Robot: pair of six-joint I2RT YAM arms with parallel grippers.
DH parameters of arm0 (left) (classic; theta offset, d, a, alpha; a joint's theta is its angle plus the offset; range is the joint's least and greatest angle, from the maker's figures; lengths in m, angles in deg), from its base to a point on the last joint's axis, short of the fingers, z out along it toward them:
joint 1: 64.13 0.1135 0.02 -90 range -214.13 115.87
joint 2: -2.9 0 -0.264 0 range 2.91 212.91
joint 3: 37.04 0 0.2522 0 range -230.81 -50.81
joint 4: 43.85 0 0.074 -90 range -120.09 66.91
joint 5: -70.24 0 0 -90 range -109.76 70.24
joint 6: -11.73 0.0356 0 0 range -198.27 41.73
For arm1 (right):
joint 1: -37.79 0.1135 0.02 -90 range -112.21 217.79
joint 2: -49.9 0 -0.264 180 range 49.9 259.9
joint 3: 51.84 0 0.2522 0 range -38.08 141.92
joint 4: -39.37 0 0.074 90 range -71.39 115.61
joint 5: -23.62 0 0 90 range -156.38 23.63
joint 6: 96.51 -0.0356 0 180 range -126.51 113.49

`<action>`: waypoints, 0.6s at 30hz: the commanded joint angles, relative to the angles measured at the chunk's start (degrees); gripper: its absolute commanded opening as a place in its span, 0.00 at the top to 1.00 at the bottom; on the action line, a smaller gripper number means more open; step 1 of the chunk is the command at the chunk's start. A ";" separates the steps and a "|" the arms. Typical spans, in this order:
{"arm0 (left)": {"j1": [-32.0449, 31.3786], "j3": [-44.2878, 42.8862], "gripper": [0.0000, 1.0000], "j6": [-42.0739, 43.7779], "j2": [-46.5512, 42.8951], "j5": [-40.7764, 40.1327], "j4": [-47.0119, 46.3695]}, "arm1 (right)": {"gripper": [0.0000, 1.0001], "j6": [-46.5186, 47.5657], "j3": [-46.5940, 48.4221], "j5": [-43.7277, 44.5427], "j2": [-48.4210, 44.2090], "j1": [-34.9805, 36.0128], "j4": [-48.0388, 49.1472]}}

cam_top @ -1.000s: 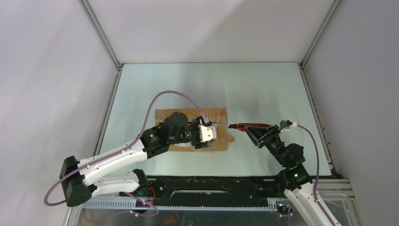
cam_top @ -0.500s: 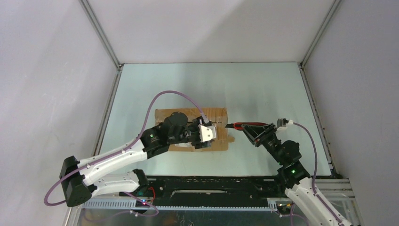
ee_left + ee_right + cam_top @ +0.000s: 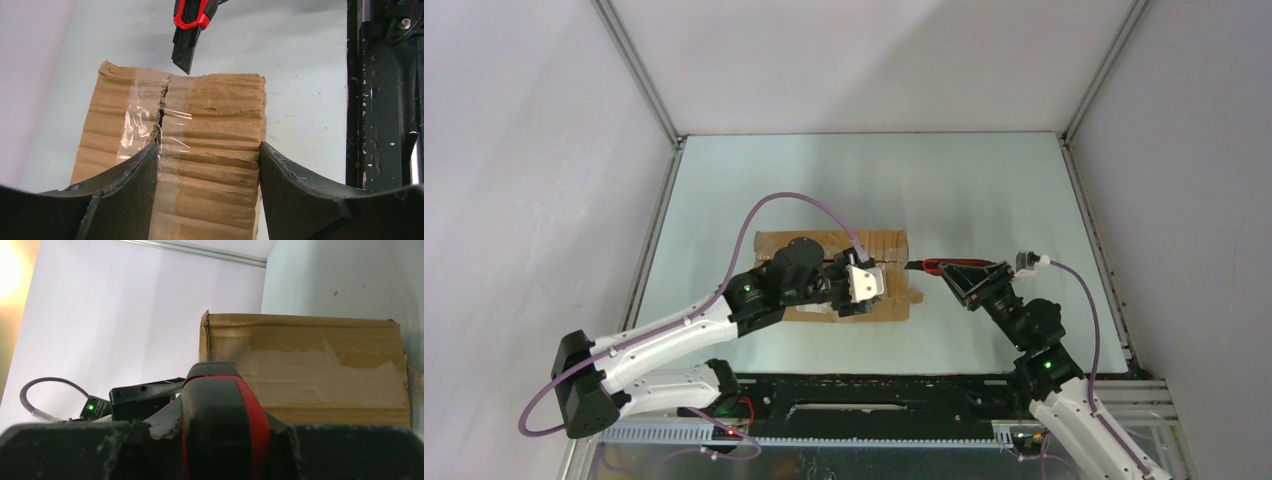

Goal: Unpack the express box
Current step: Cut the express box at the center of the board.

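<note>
The express box lies flat on the pale green table, a little left of the middle, with its long side running left to right in my overhead view. My left arm reaches over it, so much of the top is hidden from above. On the left wrist feed the left gripper is over the box top with its fingers spread wide. One finger is by the centre seam and the other at the box's near long edge, with bare cardboard showing between them. I cannot tell whether they press on the box or hang just above it. The seam is ragged and partly split toward the right-hand end, and a strip of clear, wrinkled tape runs along it. My right gripper is clamped on the red-and-black utility knife, which points left at the box's right end. On the left wrist feed the dark blade end of the knife sits right at that end's edge, just beside the seam. I cannot say whether it touches the cardboard. The right wrist feed looks along the knife handle at a plain brown face of the box, where a strip of the outer paper is torn away.
</note>
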 commanded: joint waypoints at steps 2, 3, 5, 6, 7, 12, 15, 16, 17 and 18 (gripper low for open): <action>-0.20 -1.98 1.00 1.05 -0.21 1.18 -3.45 | 1.00 1.06 1.87 0.41 0.61 -0.38 2.62; -0.20 -1.97 1.00 1.10 -0.18 1.08 -3.32 | 1.00 1.16 1.70 0.53 0.36 -0.38 2.34; -0.18 -1.98 1.00 1.12 -0.31 1.10 -3.21 | 1.00 1.20 1.42 0.64 -0.05 -0.46 2.11; -0.18 -1.90 1.00 1.09 -0.38 1.05 -3.20 | 1.00 0.98 1.12 0.24 0.14 -0.64 3.04; -0.18 -1.82 1.00 1.12 -0.35 1.03 -3.19 | 1.00 0.85 1.10 -0.25 0.66 -0.84 3.82; -0.18 -1.97 1.00 1.13 -0.22 1.01 -3.36 | 1.00 0.59 0.99 -1.09 3.37 0.03 6.45; -0.21 -1.98 1.00 1.15 -0.13 1.18 -3.55 | 1.00 0.66 0.94 -0.98 3.36 0.34 6.40; -0.18 -2.04 1.00 1.20 -0.06 1.31 -3.56 | 1.00 0.82 0.99 -1.12 3.31 0.45 6.27; -0.18 -2.13 1.00 1.28 0.04 1.40 -3.71 | 1.00 0.87 1.03 -1.36 3.23 0.50 6.13; -0.22 -2.19 1.00 1.33 0.23 1.58 -3.86 | 1.00 0.83 0.92 -1.54 3.27 0.58 6.41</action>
